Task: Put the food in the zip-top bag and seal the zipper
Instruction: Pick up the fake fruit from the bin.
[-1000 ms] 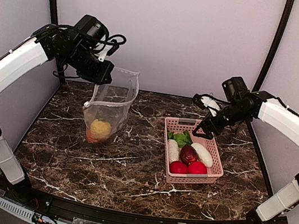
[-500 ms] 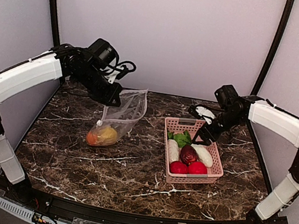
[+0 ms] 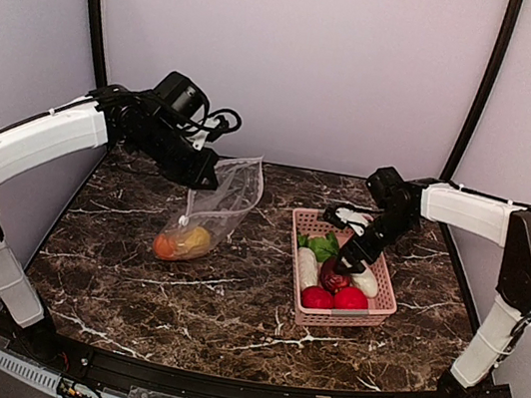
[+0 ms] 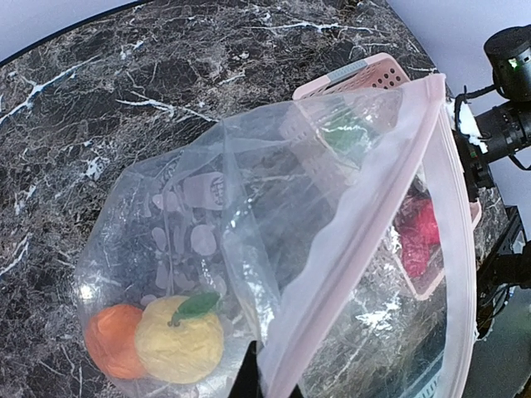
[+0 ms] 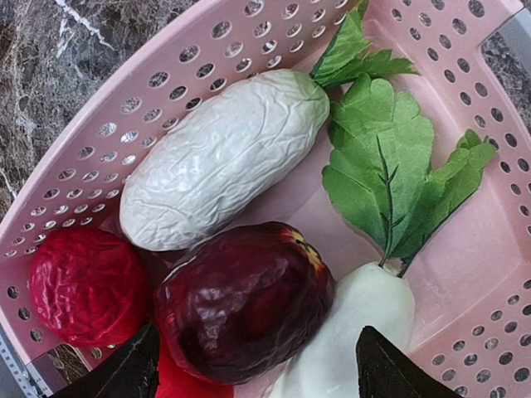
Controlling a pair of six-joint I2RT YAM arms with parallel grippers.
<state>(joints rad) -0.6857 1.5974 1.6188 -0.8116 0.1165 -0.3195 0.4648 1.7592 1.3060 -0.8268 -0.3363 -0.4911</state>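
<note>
Since the last frame the right gripper (image 3: 344, 262) has dropped into the pink basket (image 3: 389, 291); fingers spread wide, straddling the maroon fruit (image 5: 245, 298); left gripper (image 3: 198, 176) barely moved, pinched on the zip-top bag (image 4: 274, 224) at its zipper (image 4: 373, 215); orange ball (image 4: 112, 340) and yellow ball (image 4: 178, 342) inside, bag bottom on the table (image 3: 229, 304).

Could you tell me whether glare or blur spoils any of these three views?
Top external view: sharp and evenly lit. Left wrist view: bright glare patches on the crinkly zip-top bag veil the basket seen through it. Right wrist view: maroon fruit crisp, no glare.
</note>
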